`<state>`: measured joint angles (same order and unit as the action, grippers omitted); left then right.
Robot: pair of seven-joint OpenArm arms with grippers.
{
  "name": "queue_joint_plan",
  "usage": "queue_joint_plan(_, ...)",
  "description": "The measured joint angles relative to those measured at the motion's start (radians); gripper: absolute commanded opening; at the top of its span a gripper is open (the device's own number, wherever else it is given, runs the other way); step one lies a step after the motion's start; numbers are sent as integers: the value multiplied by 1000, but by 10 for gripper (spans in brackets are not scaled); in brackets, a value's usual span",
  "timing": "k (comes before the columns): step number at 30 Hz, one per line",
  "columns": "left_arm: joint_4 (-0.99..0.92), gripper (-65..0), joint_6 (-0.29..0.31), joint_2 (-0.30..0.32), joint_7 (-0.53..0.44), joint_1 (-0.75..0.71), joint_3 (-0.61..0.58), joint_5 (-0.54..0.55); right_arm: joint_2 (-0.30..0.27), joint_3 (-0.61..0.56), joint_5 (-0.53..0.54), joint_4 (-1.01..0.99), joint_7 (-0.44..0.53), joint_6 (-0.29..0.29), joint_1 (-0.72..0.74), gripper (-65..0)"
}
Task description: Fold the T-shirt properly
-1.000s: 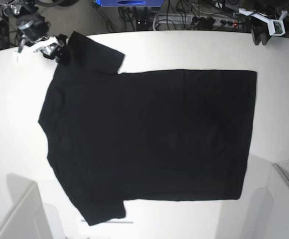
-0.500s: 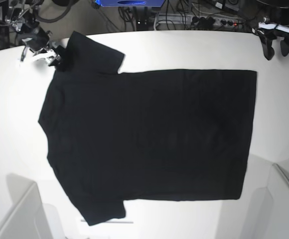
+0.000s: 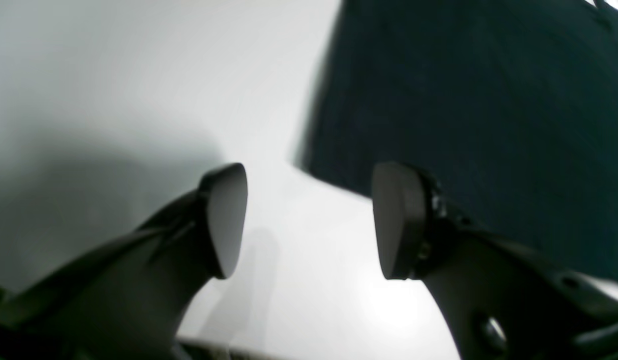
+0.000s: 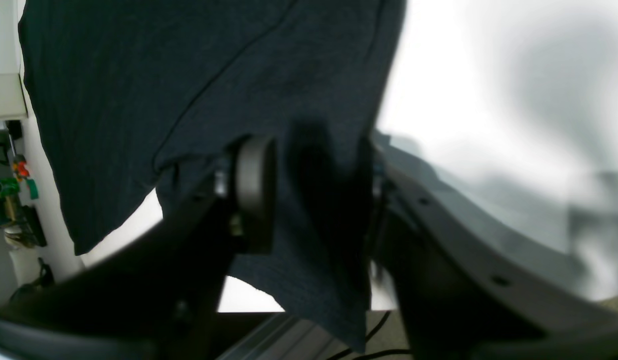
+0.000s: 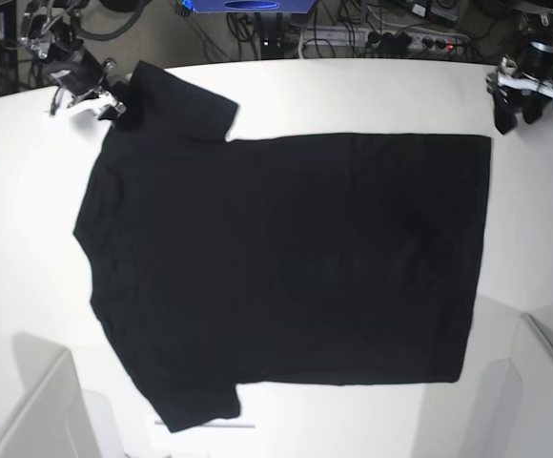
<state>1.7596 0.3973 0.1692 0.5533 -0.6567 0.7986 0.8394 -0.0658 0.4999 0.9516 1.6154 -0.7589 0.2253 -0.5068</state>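
Note:
The black T-shirt (image 5: 286,258) lies flat on the white table (image 5: 372,95), plain side up, collar toward the left. My right gripper (image 5: 114,103) is at the far sleeve. In the right wrist view its jaws (image 4: 314,195) stand part-way apart on either side of the sleeve's hem (image 4: 319,165), with cloth between them and the far finger blurred. My left gripper (image 5: 513,116) hovers just beyond the shirt's far right corner. In its own view the left gripper (image 3: 309,222) is open over bare table, with the T-shirt's corner (image 3: 464,100) just ahead of its right finger.
A power strip and cables (image 5: 381,40) run behind the table's far edge. White box-like shapes stand at the near left (image 5: 38,410) and near right (image 5: 543,382). In the right wrist view the sleeve overhangs the table edge (image 4: 269,305).
My left arm has come down from the far right corner toward the shirt's hem corner. The right gripper has stayed at the sleeve, shifting only slightly.

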Motion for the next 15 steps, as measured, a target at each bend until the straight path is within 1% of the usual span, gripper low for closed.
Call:
queue_joint_plan(2, -31, -276, 0, 0, 15, 43, 18, -3, 0, 0, -1, -6, -4, 0, 2, -570)
queue_joint_plan(3, -53, -276, -1, -2, 16, 57, 14, -1, 0, 0, -5, -8, -5, 0, 1, -630)
queue_joint_plan(4, -74, -276, 1, -6, 21, 67, 7, -2, 0, 0, -10, -8, -10, 0, 0, -650)
queue_joint_plan(6, -110, -276, 0, -16, 31, 77, 0, -4, 0, 0, -6, -10, -14, 0, 1, -650)
queue_joint_plan(11, -174, -276, 0, -13, 31, 122, 0, -7, -1, 0, -1, -10, -76, 0, 13, -650)
queue_joint_plan(15, -229, -276, -1, -13, 31, 160, -3, -3, 0, 0, -1, -10, -87, 0, 16, -650)
